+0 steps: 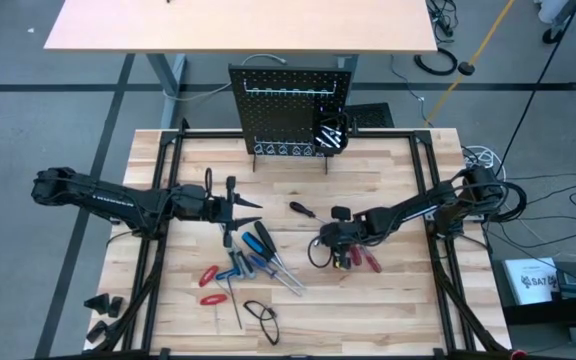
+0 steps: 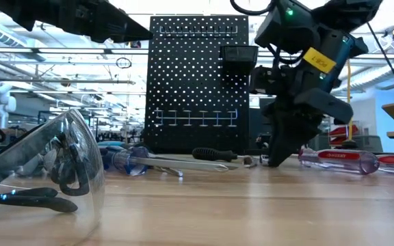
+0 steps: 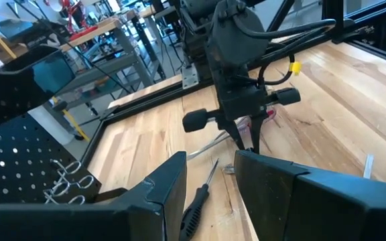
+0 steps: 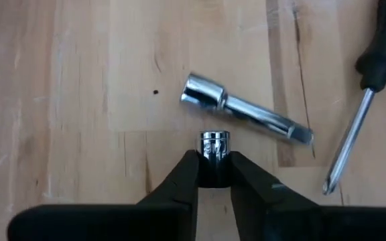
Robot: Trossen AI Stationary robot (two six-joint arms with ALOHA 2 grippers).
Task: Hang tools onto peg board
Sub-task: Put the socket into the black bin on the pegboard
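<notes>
Socket bit (image 4: 214, 148) is already pinched between your right gripper (image 4: 214, 175) fingers, lying on its side on the table (image 4: 79, 100), right of centre. Its twin, the longer socket (image 4: 243, 110), lies flat just past it at about 10 o'clock, long axis running 1 to 7. Peg board (image 1: 290, 110) sits up at 12 from there. Left gripper (image 3: 210, 184) hovers half open over the black screwdriver (image 3: 196, 201), holding nothing, farther off.
</notes>
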